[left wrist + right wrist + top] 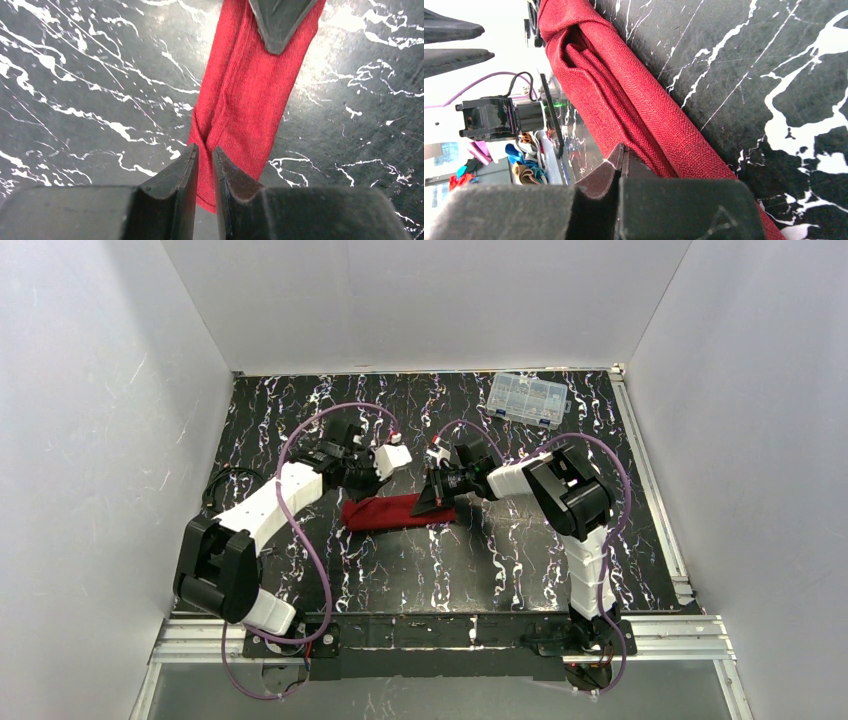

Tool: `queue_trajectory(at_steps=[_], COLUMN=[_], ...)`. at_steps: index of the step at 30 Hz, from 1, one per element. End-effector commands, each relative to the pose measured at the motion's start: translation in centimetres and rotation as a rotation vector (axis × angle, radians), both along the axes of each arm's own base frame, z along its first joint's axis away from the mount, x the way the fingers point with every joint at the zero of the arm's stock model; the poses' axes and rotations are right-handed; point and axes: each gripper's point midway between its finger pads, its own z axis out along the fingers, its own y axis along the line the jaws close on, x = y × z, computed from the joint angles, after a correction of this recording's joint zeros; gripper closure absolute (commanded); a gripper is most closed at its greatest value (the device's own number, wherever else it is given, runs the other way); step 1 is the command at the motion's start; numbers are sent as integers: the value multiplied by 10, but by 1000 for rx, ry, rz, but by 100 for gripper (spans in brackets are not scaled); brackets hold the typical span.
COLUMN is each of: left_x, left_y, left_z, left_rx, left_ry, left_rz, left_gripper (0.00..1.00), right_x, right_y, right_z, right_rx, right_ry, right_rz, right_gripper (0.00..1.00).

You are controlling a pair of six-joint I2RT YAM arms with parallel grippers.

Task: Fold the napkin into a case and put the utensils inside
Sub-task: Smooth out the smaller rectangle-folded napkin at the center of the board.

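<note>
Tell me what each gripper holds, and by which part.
The right gripper has its jaws shut on a long edge of the folded deep red cloth napkin, near one end. The left gripper has jaws slightly apart at the other end.

Overhead and close wrist views (looking down) share the napkin.

A clear compartment box sits on the black marbled table, far right.

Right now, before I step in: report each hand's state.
Left hand: slightly open, tips at the napkin end, no clear grip.
Right hand: shut, tips against the napkin; whether it pinches a layer cannot be told.
</note>
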Motion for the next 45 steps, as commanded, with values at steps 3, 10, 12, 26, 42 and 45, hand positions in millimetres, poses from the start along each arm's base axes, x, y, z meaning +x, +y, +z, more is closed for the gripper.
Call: queue_trajectory(at_steps=[3,10,12,26,42,45], left_x=[-26,-23,-12,-26,-23,-21], left_y=[29,38,42,42,34,31], left_z=[-29,-43,-45,-58,-48,-45], left_rx=[93,131,147,131,87,78], left_ry=[69,72,18,40,32,30], left_rz=[75,139,160,103,100,99], left_gripper=[83,83,84,100,100,100], right_x=[-3,-2,-2,-11,-8,-9], right_y=[-7,-2,0,46,98,98], right_z=[-16,-5,0,57,35,16], right_rx=[-108,-94,-85,32,103,68], right_ry=[-12,-28,-28,-68,37,62], right_rz=[-40,-42,-42,-66,-86,-73], right_gripper=[99,99,99,99,99,99])
